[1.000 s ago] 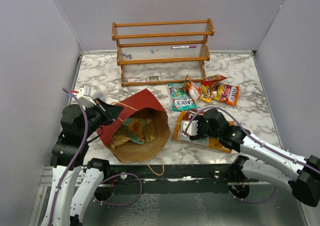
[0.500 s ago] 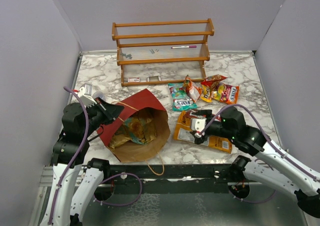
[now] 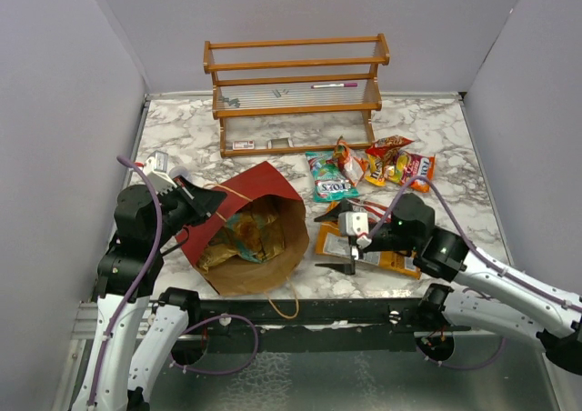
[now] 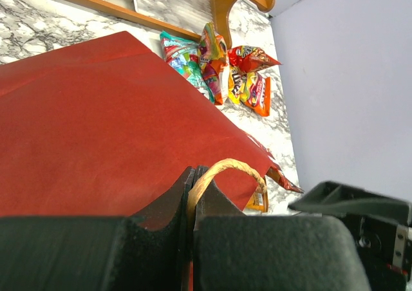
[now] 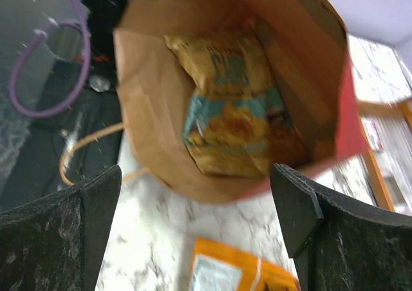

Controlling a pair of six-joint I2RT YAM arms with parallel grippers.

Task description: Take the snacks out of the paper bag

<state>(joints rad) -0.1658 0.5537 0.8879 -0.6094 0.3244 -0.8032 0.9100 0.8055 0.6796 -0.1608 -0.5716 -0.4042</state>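
The paper bag [image 3: 257, 182], dark red outside and brown inside, lies on its side with its mouth toward the front right. Yellow and teal snack packets [image 3: 241, 234] lie inside it and also show in the right wrist view [image 5: 232, 111]. My left gripper [image 3: 214, 204] is shut on the bag's twine handle [image 4: 225, 167], above the red bag wall [image 4: 96, 123]. My right gripper [image 3: 335, 242] is wide open and empty, facing the bag mouth [image 5: 161, 168]. It hovers over the left end of an orange packet [image 3: 386, 258], which also shows in the right wrist view [image 5: 232, 275].
A teal packet [image 3: 329, 180] and several orange and red packets [image 3: 400, 167] lie on the marble table [image 3: 182, 138] behind the right arm. A wooden shelf rack [image 3: 296, 93] stands at the back. The bag's second twine handle [image 3: 284, 309] hangs over the front edge.
My right gripper has moved off the orange packet, turned toward the bag mouth and opened wide. The orange packet stays on the table. The left gripper still holds the handle.
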